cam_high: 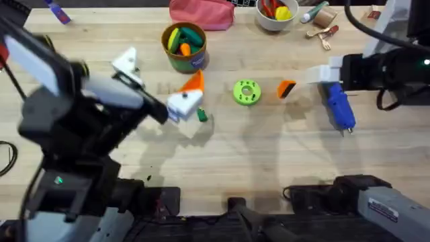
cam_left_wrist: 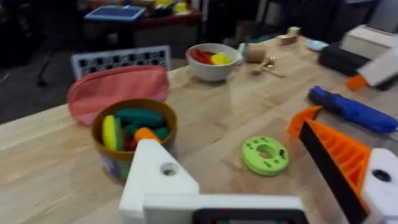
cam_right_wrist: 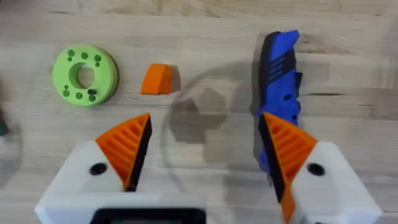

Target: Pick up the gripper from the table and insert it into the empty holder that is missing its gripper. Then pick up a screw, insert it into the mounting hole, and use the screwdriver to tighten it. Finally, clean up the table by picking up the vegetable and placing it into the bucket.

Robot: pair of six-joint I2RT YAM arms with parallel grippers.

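The left tool (cam_high: 185,101) is hanging with one orange pad and a bare white holder (cam_left_wrist: 163,177), gripping nothing; the vegetable (cam_high: 201,115) is lying just beside it. The gripper (cam_right_wrist: 157,79), looking light, stiff and slick, is sitting ahead of the open right tool (cam_right_wrist: 205,155); I'd pinch its flat sides. No readable writing.

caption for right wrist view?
Open right gripper above the table, loose orange gripper ahead, blue screwdriver beside it.
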